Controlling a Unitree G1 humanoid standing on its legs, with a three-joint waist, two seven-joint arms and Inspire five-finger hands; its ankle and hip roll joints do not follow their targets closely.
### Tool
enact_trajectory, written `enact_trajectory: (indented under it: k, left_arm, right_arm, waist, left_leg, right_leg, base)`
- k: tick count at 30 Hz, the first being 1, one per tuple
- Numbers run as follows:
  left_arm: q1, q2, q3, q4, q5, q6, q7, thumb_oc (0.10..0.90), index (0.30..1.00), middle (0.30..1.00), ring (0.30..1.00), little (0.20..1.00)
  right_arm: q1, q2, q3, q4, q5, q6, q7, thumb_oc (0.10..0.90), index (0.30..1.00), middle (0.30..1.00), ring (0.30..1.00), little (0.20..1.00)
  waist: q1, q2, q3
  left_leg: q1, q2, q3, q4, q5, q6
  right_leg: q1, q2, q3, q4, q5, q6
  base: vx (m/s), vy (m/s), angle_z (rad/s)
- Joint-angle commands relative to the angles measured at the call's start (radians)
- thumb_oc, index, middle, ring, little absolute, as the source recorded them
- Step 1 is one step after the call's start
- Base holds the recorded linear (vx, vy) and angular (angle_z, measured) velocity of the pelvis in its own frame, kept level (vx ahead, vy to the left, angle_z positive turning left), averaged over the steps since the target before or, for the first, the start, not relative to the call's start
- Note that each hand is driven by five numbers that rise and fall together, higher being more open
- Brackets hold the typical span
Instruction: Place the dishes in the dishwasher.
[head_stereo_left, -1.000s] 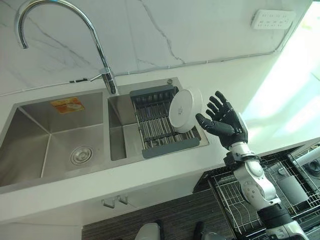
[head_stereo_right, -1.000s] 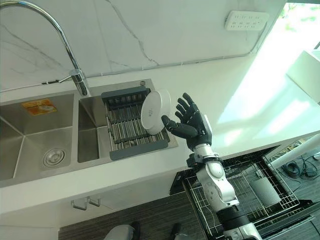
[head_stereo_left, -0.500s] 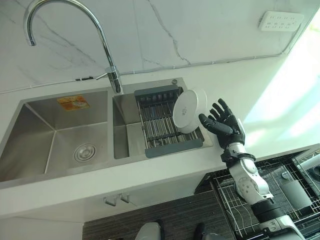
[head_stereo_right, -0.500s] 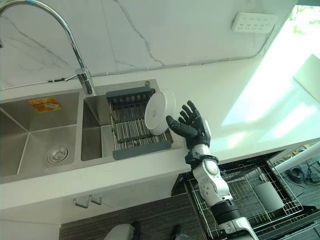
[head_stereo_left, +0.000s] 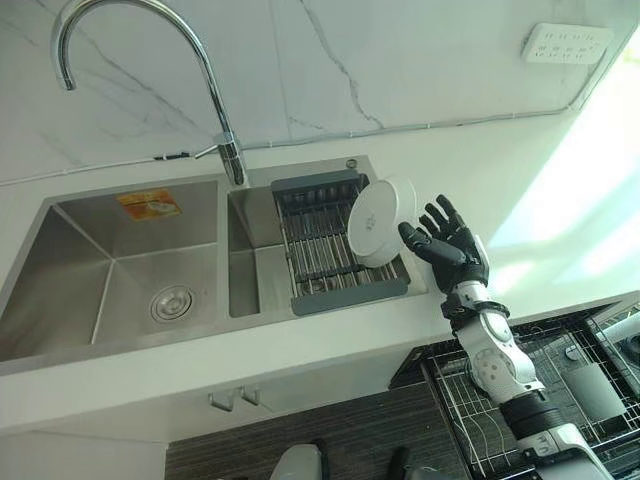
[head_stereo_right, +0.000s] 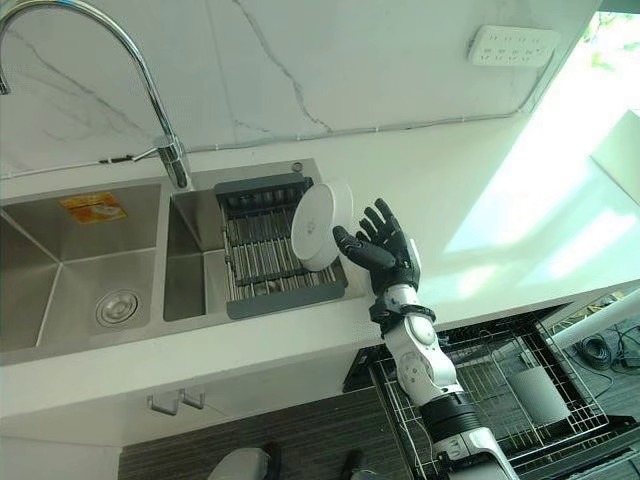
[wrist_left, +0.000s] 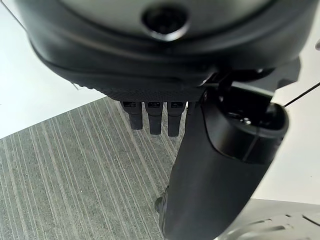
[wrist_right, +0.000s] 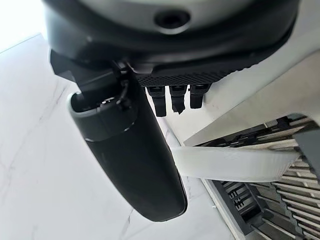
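1. While its fingers are spread and hold nothing, the right hand (head_stereo_left: 447, 247) hovers over the sink's edge, thumb tip almost at the white plate (head_stereo_left: 381, 221); whether it touches I cannot tell.
2. From that hand, the plate lies toward ten o'clock, tilted on edge in the grey drying rack (head_stereo_left: 330, 246).
3. Behind the hand, at five o'clock, the dishwasher basket (head_stereo_left: 520, 385) stands open.
4. Over the floor, the left hand (wrist_left: 210, 165) hangs relaxed and empty, so I judge the right nearer.
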Motion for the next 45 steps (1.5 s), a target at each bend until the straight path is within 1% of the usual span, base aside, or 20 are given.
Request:
enact_trajectory:
  k: [1,5,13,18,19,20,21,24,26,32,37,39,40,42,43,44,45]
  left_arm:
    - [0.011,0.058,-0.049,0.026,0.017,-0.001,0.006,0.800,0.900,0.900,0.900,0.900]
    - [0.008,0.058,-0.049,0.032,0.017,0.006,0.008,0.800,0.900,0.900,0.900,0.900]
    - [0.009,0.059,-0.049,0.031,0.022,0.018,0.020,0.800,0.900,0.900,0.900,0.900]
    - [0.011,0.063,-0.052,0.020,0.018,0.022,0.016,0.800,0.900,0.900,0.900,0.900]
    - [0.012,0.063,-0.051,0.020,0.018,0.021,0.016,0.800,0.900,0.900,0.900,0.900]
    - [0.011,0.063,-0.052,0.019,0.017,0.022,0.016,0.800,0.900,0.900,0.900,0.900]
    - [0.015,0.063,-0.048,0.016,0.021,0.019,0.016,0.800,0.900,0.900,0.900,0.900]
    - [0.017,0.063,-0.048,0.010,0.021,0.015,0.016,0.800,0.900,0.900,0.900,0.900]
    - [0.019,0.064,-0.048,-0.003,0.038,0.012,0.019,0.800,0.900,0.900,0.900,0.900]
    - [0.019,0.071,-0.045,-0.014,0.037,0.016,0.013,0.800,0.900,0.900,0.900,0.900]
    - [0.016,0.070,-0.044,-0.009,0.035,0.011,0.016,0.800,0.900,0.900,0.900,0.900]
    - [0.014,0.069,-0.042,-0.006,0.035,0.011,0.015,0.800,0.900,0.900,0.900,0.900]
    - [0.014,0.067,-0.039,-0.004,0.038,0.011,0.015,0.800,0.900,0.900,0.900,0.900]
    - [0.013,0.066,-0.039,0.002,0.043,0.010,0.011,0.800,0.900,0.900,0.900,0.900]
    - [0.014,0.062,-0.036,0.008,0.057,0.005,0.012,0.800,0.900,0.900,0.900,0.900]
    - [0.014,0.061,-0.036,0.013,0.066,0.001,0.012,0.800,0.900,0.900,0.900,0.900]
    - [0.012,0.065,-0.041,0.023,0.096,-0.009,0.010,0.800,0.900,0.900,0.900,0.900]
  right_arm:
    - [-0.149,0.017,-0.022,-0.005,0.029,-0.048,0.044,0.800,0.900,0.900,0.900,0.900]
    - [-0.175,0.019,-0.020,0.028,0.033,-0.042,0.048,0.800,0.900,0.900,0.900,0.900]
    - [-0.197,0.030,-0.005,0.039,0.024,-0.028,0.039,0.800,0.900,0.900,0.900,0.900]
    - [-0.219,0.022,0.006,0.060,-0.013,0.009,0.024,0.800,0.900,0.900,0.900,0.900]
    - [-0.220,0.021,0.008,0.063,-0.023,0.015,0.020,0.758,0.836,0.836,0.836,0.836]
    - [-0.224,0.018,0.009,0.071,-0.038,0.019,0.013,0.568,0.552,0.552,0.552,0.552]
    - [-0.229,0.012,0.010,0.075,-0.080,0.027,-0.014,0.400,0.300,0.300,0.300,0.300]
    - [-0.230,-0.006,0.017,0.082,-0.172,0.043,-0.071,0.400,0.300,0.300,0.300,0.300]
    - [-0.235,-0.025,0.024,0.085,-0.201,0.068,-0.072,0.400,0.300,0.300,0.300,0.300]
    - [-0.243,-0.035,0.033,0.069,-0.194,0.071,-0.082,0.400,0.300,0.300,0.300,0.300]
    - [-0.238,-0.036,0.031,0.064,-0.196,0.048,-0.088,0.400,0.300,0.300,0.300,0.300]
    - [-0.238,-0.034,0.030,0.064,-0.195,0.030,-0.090,0.400,0.300,0.300,0.300,0.300]
    - [-0.233,-0.029,0.026,0.053,-0.172,-0.006,-0.078,0.400,0.300,0.300,0.300,0.300]
    - [-0.225,-0.016,0.023,0.029,-0.080,-0.060,-0.051,0.400,0.300,0.300,0.300,0.300]
    - [-0.208,0.005,0.016,-0.008,-0.055,-0.098,-0.022,0.400,0.300,0.300,0.300,0.300]
    - [-0.197,0.016,0.017,-0.040,-0.045,-0.115,-0.009,0.400,0.300,0.300,0.300,0.300]
    - [-0.174,0.031,0.013,-0.104,0.001,-0.142,0.018,0.400,0.300,0.300,0.300,0.300]
  waist:
    - [0.022,-0.004,-0.021]
    - [0.033,-0.002,-0.019]
    - [0.046,0.000,-0.017]
    - [0.058,0.003,-0.013]
    - [0.059,0.003,-0.013]
    - [0.060,0.003,-0.012]
    - [0.062,0.003,-0.011]
    - [0.065,0.002,-0.008]
    - [0.066,0.001,-0.004]
    - [0.066,0.000,-0.002]
    - [0.064,-0.002,-0.001]
    - [0.063,-0.002,-0.001]
    - [0.060,-0.002,-0.002]
    - [0.055,-0.002,-0.005]
    - [0.047,-0.002,-0.006]
    - [0.041,-0.002,-0.006]
    - [0.025,-0.001,-0.005]
  left_leg:
    - [0.011,0.019,-0.029,-0.053,-0.055,-0.045]
    - [0.016,0.019,-0.035,-0.053,-0.057,-0.048]
    - [0.013,0.016,-0.045,-0.053,-0.052,-0.047]
    - [0.004,0.015,-0.056,-0.053,-0.047,-0.050]
    - [0.004,0.015,-0.056,-0.053,-0.046,-0.050]
    - [0.003,0.015,-0.057,-0.053,-0.045,-0.050]
    - [0.001,0.014,-0.058,-0.053,-0.044,-0.051]
    - [-0.001,0.014,-0.059,-0.053,-0.043,-0.050]
    - [-0.003,0.012,-0.061,-0.053,-0.043,-0.049]
    - [-0.003,0.010,-0.062,-0.053,-0.043,-0.048]
    - [-0.001,0.010,-0.060,-0.053,-0.045,-0.046]
    - [-0.001,0.009,-0.060,-0.053,-0.045,-0.045]
    - [-0.001,0.007,-0.061,-0.053,-0.046,-0.044]
    - [-0.004,0.007,-0.057,-0.053,-0.043,-0.041]
    - [-0.001,0.007,-0.050,-0.053,-0.046,-0.037]
    - [0.001,0.006,-0.045,-0.053,-0.048,-0.033]
    - [0.006,0.005,-0.034,-0.053,-0.052,-0.023]
  right_leg:
    - [0.081,-0.037,0.022,0.049,-0.183,0.075]
    - [0.090,-0.038,0.016,0.049,-0.188,0.074]
    - [0.094,-0.038,0.008,0.049,-0.188,0.071]
    - [0.095,-0.038,0.000,0.049,-0.190,0.068]
    - [0.095,-0.038,0.000,0.049,-0.190,0.068]
    - [0.095,-0.038,-0.001,0.049,-0.190,0.068]
    - [0.095,-0.038,-0.001,0.049,-0.189,0.068]
    - [0.094,-0.040,-0.004,0.049,-0.187,0.069]
    - [0.093,-0.040,-0.003,0.049,-0.185,0.069]
    - [0.092,-0.041,0.000,0.049,-0.184,0.070]
    - [0.092,-0.041,0.002,0.049,-0.182,0.072]
    - [0.092,-0.039,0.004,0.049,-0.181,0.072]
    - [0.091,-0.037,0.009,0.049,-0.181,0.072]
    - [0.087,-0.037,0.009,0.049,-0.175,0.074]
    - [0.086,-0.039,0.011,0.049,-0.172,0.076]
    - [0.086,-0.040,0.013,0.049,-0.170,0.078]
    - [0.089,-0.040,0.022,0.049,-0.164,0.084]
  base:
    - [0.00,0.000,0.00]
    - [0.01,-0.004,0.05]
    - [0.01,-0.002,0.04]
    - [0.01,0.003,0.05]
    - [0.00,0.007,0.07]
    - [0.00,0.009,0.11]
    - [0.00,0.007,0.10]
    - [0.00,0.001,0.03]
    - [0.00,0.000,0.00]
    - [0.00,0.001,0.01]
    - [0.00,0.000,0.01]
    - [0.00,0.000,0.00]
    - [0.00,0.000,0.00]
    - [0.02,0.048,0.00]
    - [0.04,0.082,-0.02]
    - [0.06,0.155,-0.05]
    - [0.05,0.142,-0.10]
